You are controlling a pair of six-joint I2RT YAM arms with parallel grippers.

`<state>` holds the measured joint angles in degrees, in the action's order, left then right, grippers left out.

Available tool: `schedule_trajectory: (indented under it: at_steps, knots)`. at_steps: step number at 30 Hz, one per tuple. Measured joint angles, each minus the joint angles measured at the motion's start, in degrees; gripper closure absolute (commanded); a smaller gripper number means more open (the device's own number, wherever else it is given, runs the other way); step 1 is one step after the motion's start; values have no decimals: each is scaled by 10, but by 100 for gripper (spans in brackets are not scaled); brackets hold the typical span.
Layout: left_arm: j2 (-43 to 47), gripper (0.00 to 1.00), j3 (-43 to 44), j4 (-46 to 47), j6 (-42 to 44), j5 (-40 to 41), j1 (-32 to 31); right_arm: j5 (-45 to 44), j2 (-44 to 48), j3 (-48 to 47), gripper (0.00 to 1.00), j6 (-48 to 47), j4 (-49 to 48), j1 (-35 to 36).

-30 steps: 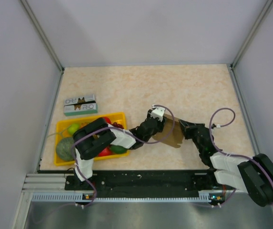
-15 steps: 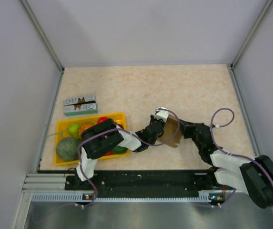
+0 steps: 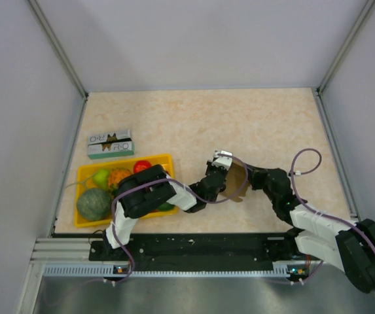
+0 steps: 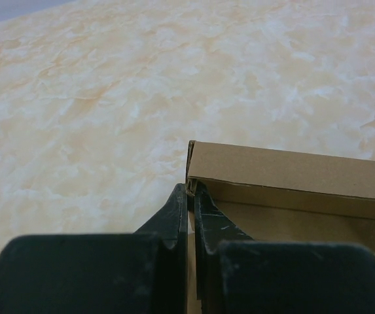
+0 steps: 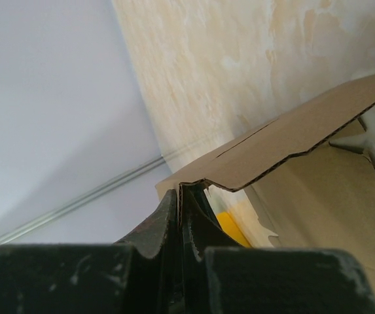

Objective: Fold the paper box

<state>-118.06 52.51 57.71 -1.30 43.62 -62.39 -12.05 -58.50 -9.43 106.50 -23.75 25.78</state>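
Beige marbled table, grey walls. Paper box tilted, long axis spanning left gripper to right gripper, each pinching an edge.

partly folded brown paper box

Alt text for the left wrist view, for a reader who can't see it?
The left gripper pinches, between two dark fingers, a wall of a plain brown kraft cardboard box near its corner. Beyond it, beige marbled tabletop fills the view.
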Motion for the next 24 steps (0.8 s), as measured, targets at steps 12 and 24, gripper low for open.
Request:
schedule_trajectory:
  at_steps: [12, 24]
  knots:
    - [-2, 77, -37, 38, -61, -31, 12, 6, -4, -4, 100, -13, 4, 7]
    - [-13, 100, 17, -29, -76, -11, 16, 4, -2, -4, 99, -12, 3, 7]
